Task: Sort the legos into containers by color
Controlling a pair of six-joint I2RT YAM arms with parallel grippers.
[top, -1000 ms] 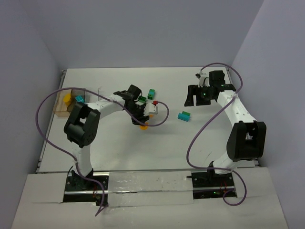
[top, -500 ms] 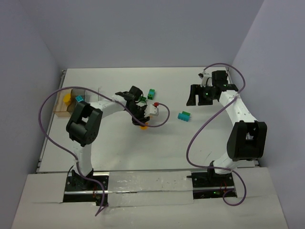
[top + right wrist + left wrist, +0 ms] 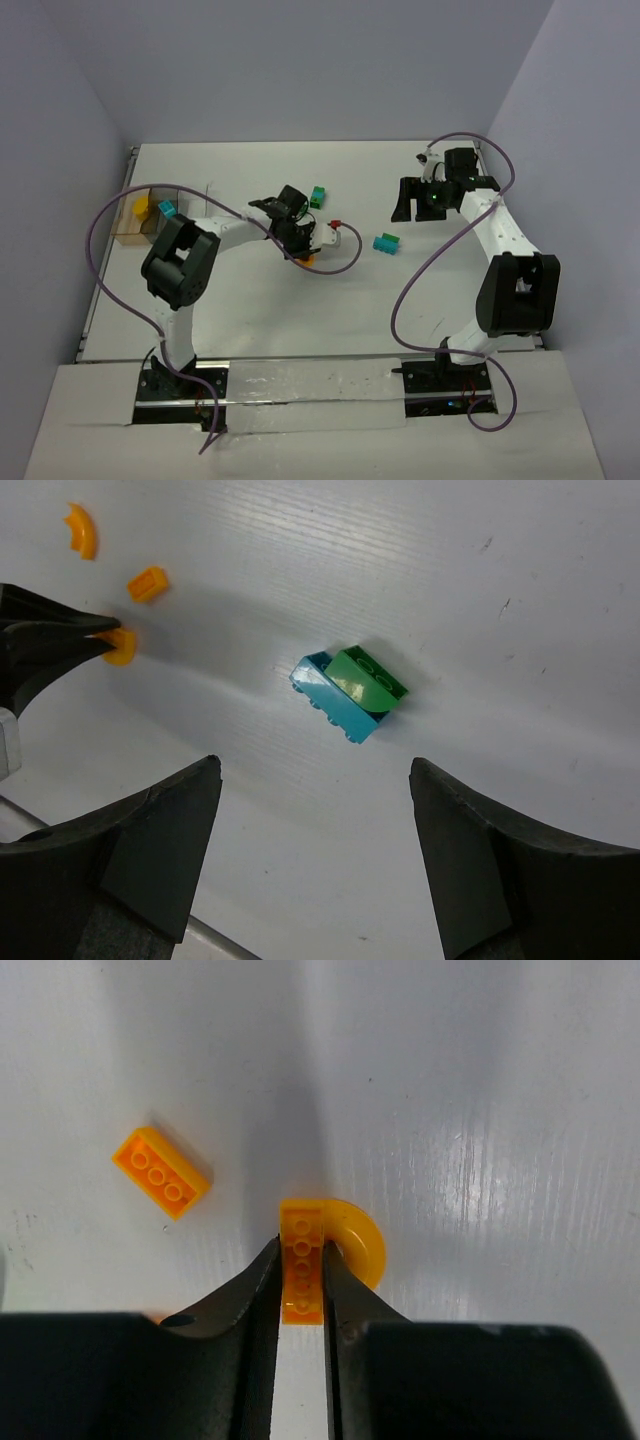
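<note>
Left wrist view shows an orange curved piece [image 3: 302, 1260] caught between the two dark fingers of the left pincer [image 3: 300, 1254]: the jaws are closed right down on its straight studded part, while its rounded arc sticks out past the right-hand finger and lies on the white table [image 3: 480, 1090]. A loose orange brick [image 3: 160, 1171] lies flat a little ahead of the tips and off to their left, apart from the held piece. From overhead, this pincer [image 3: 301, 246] is down at the table with a speck of orange showing at its tip, and a green brick [image 3: 318, 196] sits near it on the far side. Well off towards the left edge, behind this arm's elbow, stands the brown-tinted tray [image 3: 128, 228] with a yellow piece [image 3: 142, 208] and a teal piece [image 3: 166, 209] at it; whether both lie inside I cannot tell. The right pincer [image 3: 312, 770] hangs above the table with its jaws spread wide and nothing between them. Just ahead of its gap, nearer the right finger, lies a teal brick [image 3: 322, 702] with a green sloped piece [image 3: 367, 680] lying beside it, the two touching. Farther off to that pincer's left, its camera catches the left pincer's fingers [image 3: 50, 630] holding the orange piece, and beyond them a small orange block [image 3: 148, 583] and another orange arc [image 3: 80, 530], each lying on its own. Overhead, the right pincer [image 3: 415, 202] is raised near the table's far right corner, with the teal brick [image 3: 386, 243] just on its near side.
</note>
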